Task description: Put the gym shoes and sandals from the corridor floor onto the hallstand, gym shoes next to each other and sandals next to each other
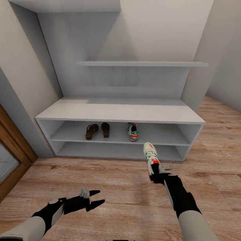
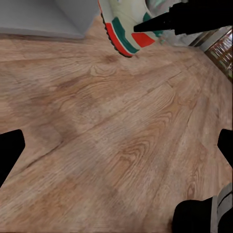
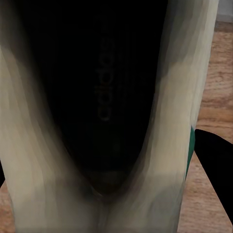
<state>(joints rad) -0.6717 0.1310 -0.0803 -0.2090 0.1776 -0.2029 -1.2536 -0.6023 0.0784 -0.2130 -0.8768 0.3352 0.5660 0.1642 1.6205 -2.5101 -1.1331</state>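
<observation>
The step in hand appears to be the last delivery: the right hand [image 1: 156, 171] is clamped on the heel end of the second gym shoe [image 1: 151, 155], which hangs in the air with its toe pointing toward the hallstand [image 1: 120, 112], just in front of the unit's lower tiers and clear of the corridor floor [image 1: 127, 197]. In the right wrist view the shoe's dark opening [image 3: 104, 97] sits right against the camera, its pale sides running past on both flanks.

The upper open tier [image 1: 160, 135] already carries three items — the two sandals [image 1: 97, 130] side by side toward its left of centre, and the first gym shoe [image 1: 133, 131] a little to their right, heel outward. The lowest tier and the flat top surface hold nothing that can be seen.

The left hand [image 1: 93, 198] hovers low over the floor with its fingers spread apart and nothing between them; its wrist view looks across bare planks to the carried shoe [image 2: 127, 29].

The next move probably calls for carrying the shoe forward into the upper tier and setting it down on the free stretch just right of its mate — close beside it, without nudging it or catching the tier's front edge.
</observation>
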